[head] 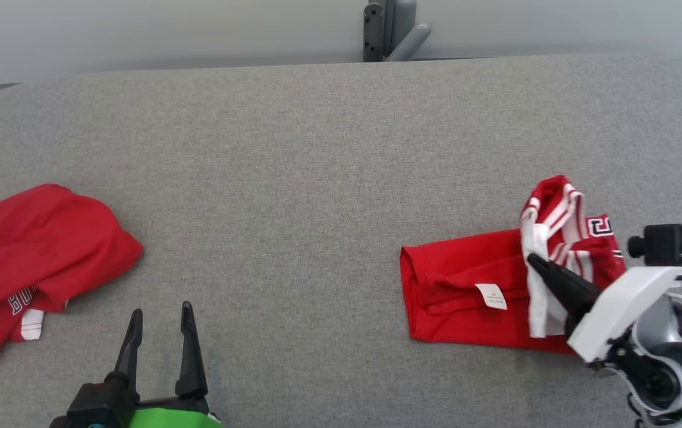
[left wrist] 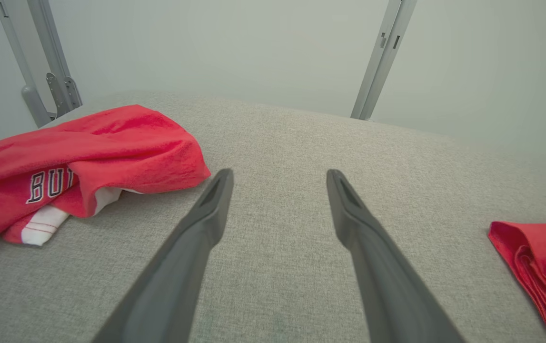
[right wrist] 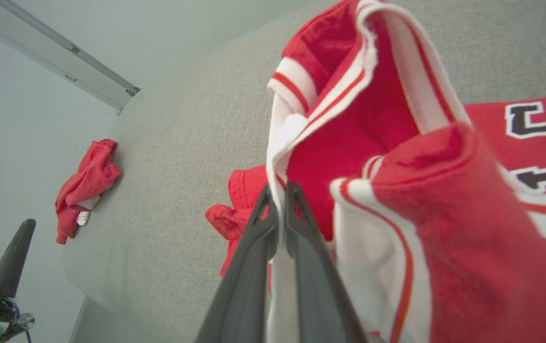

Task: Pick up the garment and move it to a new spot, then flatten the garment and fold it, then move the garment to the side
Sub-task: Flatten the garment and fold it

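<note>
The left claw [head: 162, 309] stands open over the near edge of the bench [head: 317, 148], its dark tapered fingers [head: 189, 345] spread above coarse grey woven cloth. Near the right edge, the right claw [head: 534, 259] is closed on the garment [head: 465, 279], a soft red jersey. The right wrist view shows it pinching the white ribbed trim [right wrist: 280, 157]; the head view shows a white label [head: 491, 295]. The folded body runs left to right, its striped end raised at the right. A crumpled red shirt [head: 37, 238] lies at the left edge.
</note>
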`<state>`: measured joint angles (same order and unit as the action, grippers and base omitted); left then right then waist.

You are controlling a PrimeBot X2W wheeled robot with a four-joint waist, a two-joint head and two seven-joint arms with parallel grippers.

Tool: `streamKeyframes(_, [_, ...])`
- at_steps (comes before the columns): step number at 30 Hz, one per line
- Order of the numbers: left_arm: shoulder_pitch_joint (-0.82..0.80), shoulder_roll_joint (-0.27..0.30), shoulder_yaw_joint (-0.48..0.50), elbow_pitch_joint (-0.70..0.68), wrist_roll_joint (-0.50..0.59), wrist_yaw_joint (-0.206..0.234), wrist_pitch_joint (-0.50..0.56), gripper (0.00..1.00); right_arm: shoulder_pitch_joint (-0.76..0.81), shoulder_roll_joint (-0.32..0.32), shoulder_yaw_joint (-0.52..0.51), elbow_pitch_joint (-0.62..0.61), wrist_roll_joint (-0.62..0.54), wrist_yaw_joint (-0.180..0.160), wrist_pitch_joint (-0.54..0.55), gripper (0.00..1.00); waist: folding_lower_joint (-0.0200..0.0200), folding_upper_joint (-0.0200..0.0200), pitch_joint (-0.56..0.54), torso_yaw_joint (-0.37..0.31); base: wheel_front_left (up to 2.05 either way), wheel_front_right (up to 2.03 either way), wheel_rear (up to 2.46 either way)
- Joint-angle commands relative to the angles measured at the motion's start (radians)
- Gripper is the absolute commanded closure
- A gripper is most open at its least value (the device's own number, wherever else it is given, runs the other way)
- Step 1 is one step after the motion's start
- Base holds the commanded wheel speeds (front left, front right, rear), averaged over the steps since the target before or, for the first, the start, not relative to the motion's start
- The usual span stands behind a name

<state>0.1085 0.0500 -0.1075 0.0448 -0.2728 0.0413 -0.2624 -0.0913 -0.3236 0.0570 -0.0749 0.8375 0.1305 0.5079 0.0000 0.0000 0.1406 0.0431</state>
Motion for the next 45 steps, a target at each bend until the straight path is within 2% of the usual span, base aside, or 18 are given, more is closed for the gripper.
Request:
streamKeyframes(1, [-0.001,0.001,-0.002,0.004,0.001,0.0,-0.003,0.0,-0.029,0.044,0.022,0.019,-0.04,0.0,-0.016,1.0,0.0,0.0,-0.002,0.006,0.0,0.0,0.0])
streamKeyframes(6, [-0.007,0.001,-0.007,0.006,-0.007,0.002,-0.003,0.0,-0.048,0.167,0.115,0.088,-0.115,0.0,-0.047,1.0,0.0,0.0,-0.005,0.027,0.0,0.0,0.0])
streamKeyframes(9, [-0.004,0.001,-0.012,0.009,-0.01,0.004,-0.003,0.0,-0.055,0.204,0.148,0.138,-0.165,0.0,-0.073,1.0,0.0,0.0,-0.001,0.039,0.0,0.0,0.0])
streamKeyframes(19, [-0.003,0.001,-0.008,0.017,-0.01,0.008,-0.003,0.0,-0.072,0.254,0.177,0.255,-0.219,0.0,-0.169,1.0,0.0,0.0,-0.003,0.057,0.0,0.0,0.0])
streamKeyframes(20, [-0.001,0.001,-0.007,0.019,-0.01,0.008,-0.003,0.0,-0.075,0.257,0.183,0.254,-0.22,0.0,-0.181,0.56,0.0,0.0,-0.004,0.056,0.0,0.0,0.0])
streamKeyframes(21, [0.001,0.001,-0.006,0.02,-0.009,0.008,-0.003,0.0,-0.078,0.258,0.192,0.249,-0.222,0.0,-0.191,0.0,0.0,0.0,-0.006,0.055,0.0,0.0,0.0])
streamKeyframes(26, [0.015,0.001,0.001,0.022,-0.004,0.005,-0.003,0.0,-0.067,0.232,0.211,0.201,-0.252,0.0,-0.231,0.0,0.0,0.0,-0.017,0.045,0.0,0.0,0.0])
streamKeyframes(29, [0.028,0.001,0.01,0.022,-0.001,0.004,-0.003,0.0,-0.042,0.209,0.21,0.121,-0.251,0.0,-0.256,0.0,0.0,0.0,-0.026,0.035,0.0,0.0,0.0])
streamKeyframes(36, [0.04,0.001,0.022,0.013,0.0,0.01,-0.003,0.0,0.025,0.136,0.098,-0.055,-0.328,0.0,-0.355,0.0,0.0,0.0,-0.051,0.007,0.0,0.0,0.0])
streamKeyframes(40, [0.053,0.001,0.023,0.011,-0.006,0.013,-0.003,0.0,0.071,0.113,0.001,-0.067,-0.369,0.0,-0.419,0.0,0.0,0.0,-0.069,-0.007,0.0,0.0,0.0])
streamKeyframes(45, [0.071,0.001,0.026,0.013,-0.008,0.012,-0.003,0.0,0.123,0.104,-0.085,-0.003,-0.422,0.0,-0.509,0.0,0.0,0.0,-0.095,-0.022,0.0,0.0,0.0])
